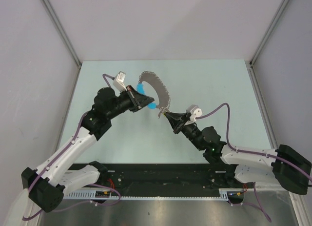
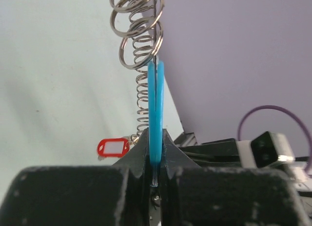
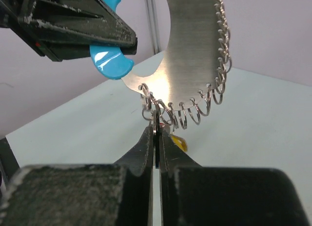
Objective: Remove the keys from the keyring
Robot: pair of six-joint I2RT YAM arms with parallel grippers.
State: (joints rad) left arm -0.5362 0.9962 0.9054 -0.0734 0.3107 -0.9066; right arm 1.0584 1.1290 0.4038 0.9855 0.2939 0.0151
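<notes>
A curved silvery metal band (image 1: 158, 87) hangs above the table, with several wire rings along its outer edge. My left gripper (image 1: 144, 100) is shut on its bright blue strap (image 2: 156, 104), which stands edge-on between the jaws. The keyring (image 3: 148, 101) hangs at the band's lower tip. My right gripper (image 3: 156, 131) is shut just below it on a thin flat key (image 3: 156, 124), seen edge-on between the pads. In the top view the keys (image 1: 160, 113) are a small dull cluster at the right gripper's (image 1: 165, 114) tips.
A red key tag (image 2: 113, 147) shows beyond the left fingers, and a yellow tag (image 3: 180, 144) peeks out behind the right finger. The pale green table (image 1: 219, 89) is walled by grey panels at the back and on both sides.
</notes>
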